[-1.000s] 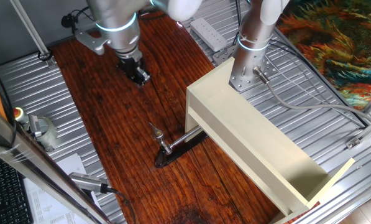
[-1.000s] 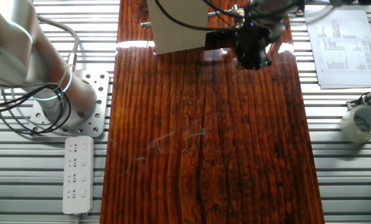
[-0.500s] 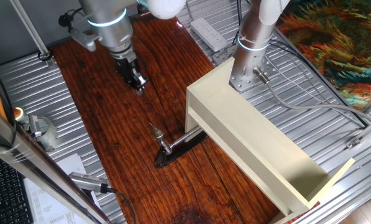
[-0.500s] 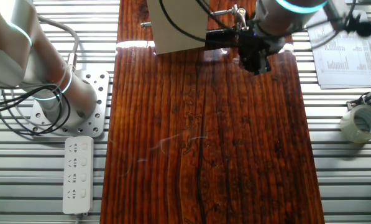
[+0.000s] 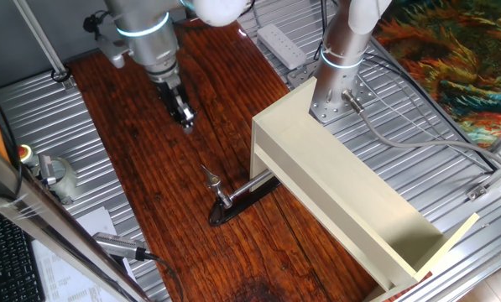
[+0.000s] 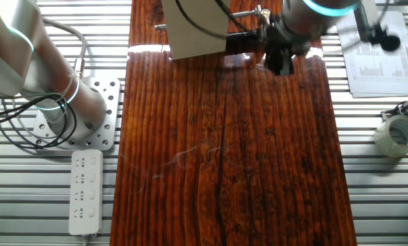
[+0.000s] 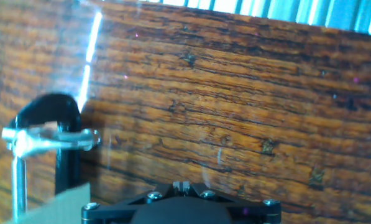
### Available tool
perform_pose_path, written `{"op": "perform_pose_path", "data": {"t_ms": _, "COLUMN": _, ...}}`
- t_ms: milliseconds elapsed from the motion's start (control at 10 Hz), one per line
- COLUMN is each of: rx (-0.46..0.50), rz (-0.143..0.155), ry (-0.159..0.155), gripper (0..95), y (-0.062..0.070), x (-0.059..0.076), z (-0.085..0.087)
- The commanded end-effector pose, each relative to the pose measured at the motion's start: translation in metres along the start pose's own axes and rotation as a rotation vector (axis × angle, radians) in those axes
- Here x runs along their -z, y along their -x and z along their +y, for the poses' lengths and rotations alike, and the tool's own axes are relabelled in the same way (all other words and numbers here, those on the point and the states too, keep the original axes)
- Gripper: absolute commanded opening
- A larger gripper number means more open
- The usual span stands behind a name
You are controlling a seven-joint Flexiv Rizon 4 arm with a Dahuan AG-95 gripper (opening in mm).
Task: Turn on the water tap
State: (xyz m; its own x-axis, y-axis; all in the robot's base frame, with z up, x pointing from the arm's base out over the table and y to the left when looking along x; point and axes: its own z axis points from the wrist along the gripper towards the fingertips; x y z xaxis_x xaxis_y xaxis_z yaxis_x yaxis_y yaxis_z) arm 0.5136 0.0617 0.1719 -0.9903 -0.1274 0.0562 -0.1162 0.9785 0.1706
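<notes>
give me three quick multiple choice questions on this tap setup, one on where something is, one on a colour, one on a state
1. Where does the water tap stand?
A. on the wooden board, right by the cream box
B. on the metal table next to the tape roll
C. on top of the cream box

2. What colour is the tap's base plate?
A. white
B. black
C. red

3. How does the gripper stand to the tap?
A. closed around the lever
B. pressing on the spout
C. in the air, apart from the tap

Answers: 1 A, the tap's base lies on the wooden board with its spout running under the edge of the cream box. 2 B, the oval plate shows dark against the wood. 3 C, board shows between the fingertips and the lever handle.
</notes>
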Motion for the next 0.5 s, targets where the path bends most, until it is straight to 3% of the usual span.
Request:
{"op": "perform_pose_path", "data": {"t_ms": 100, "rx": -0.018, "rz": 0.002, "ry": -0.027, "gripper": 0.0, "y": -0.005, "x": -0.005, "z": 0.021}}
{"op": "perform_pose_path", "data": {"t_ms": 300, "rx": -0.027, "rz": 0.011, "ry": -0.011, "gripper": 0.0, "y": -0.007, "x": -0.008, "z": 0.03}}
{"op": "perform_pose_path", "data": {"t_ms": 500, "rx": -0.019, "rz": 0.021, "ry": 0.045, "gripper": 0.0, "y": -0.005, "x": -0.006, "z": 0.031}}
